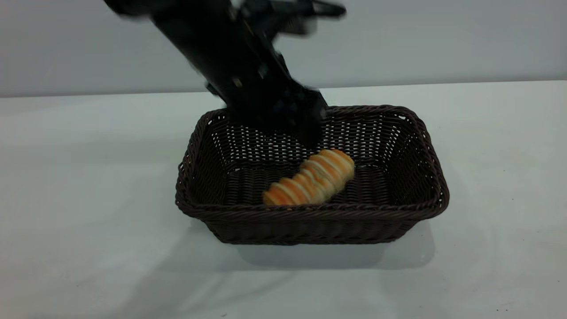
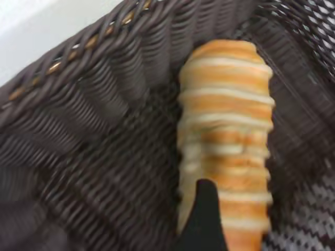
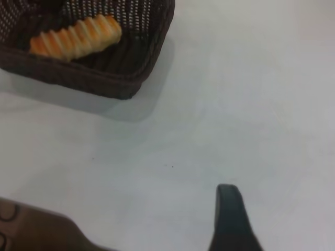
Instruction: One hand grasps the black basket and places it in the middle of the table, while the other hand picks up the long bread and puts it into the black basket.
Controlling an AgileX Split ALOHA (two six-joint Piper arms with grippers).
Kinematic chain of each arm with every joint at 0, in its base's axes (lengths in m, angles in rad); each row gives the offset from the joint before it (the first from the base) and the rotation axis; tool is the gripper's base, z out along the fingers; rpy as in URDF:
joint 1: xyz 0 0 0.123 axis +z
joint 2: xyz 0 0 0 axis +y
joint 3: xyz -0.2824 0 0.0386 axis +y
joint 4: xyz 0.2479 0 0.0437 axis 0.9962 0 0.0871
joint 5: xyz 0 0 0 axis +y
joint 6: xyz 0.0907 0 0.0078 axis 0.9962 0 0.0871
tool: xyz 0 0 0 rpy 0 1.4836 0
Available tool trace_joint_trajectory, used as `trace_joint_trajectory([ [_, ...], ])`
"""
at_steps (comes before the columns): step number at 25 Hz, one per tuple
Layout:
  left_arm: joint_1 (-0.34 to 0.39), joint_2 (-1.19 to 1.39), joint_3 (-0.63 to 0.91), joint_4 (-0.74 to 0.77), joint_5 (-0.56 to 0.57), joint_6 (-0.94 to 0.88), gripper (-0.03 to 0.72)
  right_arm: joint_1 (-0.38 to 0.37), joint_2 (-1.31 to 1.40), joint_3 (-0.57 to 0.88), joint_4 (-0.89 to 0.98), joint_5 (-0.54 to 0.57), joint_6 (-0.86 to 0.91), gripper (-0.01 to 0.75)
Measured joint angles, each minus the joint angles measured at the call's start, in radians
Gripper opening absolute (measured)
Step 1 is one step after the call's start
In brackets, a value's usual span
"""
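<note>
Left hand (image 1: pixel 305 128) blurred, fingers indistinct

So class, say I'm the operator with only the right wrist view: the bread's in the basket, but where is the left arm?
Observer: The left gripper hangs inside the black basket, over the long bread's far end.
Operator: Is the basket centred?
Observer: Yes, in the exterior view it sits mid-table.
Operator: And my arm?
Observer: The right gripper is outside the exterior view, over the table beside the basket.
</note>
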Motion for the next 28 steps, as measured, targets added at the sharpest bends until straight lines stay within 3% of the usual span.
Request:
trace_joint_trajectory([
  [7, 0.011, -0.327, 0.000, 0.138, 0.420, -0.013, 0.661, 0.051, -0.002, 0.001, -0.002, 0.000, 0.000, 0.496],
  [16, 0.011, -0.751, 0.001, 0.278, 0.870, -0.191, 0.589, 0.053, -0.003, 0.004, -0.010, -0.001, 0.000, 0.496],
  [20, 0.011, -0.904, 0.076, 0.295, 0.870, -0.232, 0.589, 0.053, -0.003, 0.004, -0.014, -0.001, 0.001, 0.496],
  [28, 0.011, -1.234, 0.540, 0.297, 0.865, -0.285, 0.589, 0.053, -0.003, 0.004, -0.015, -0.001, 0.003, 0.496],
])
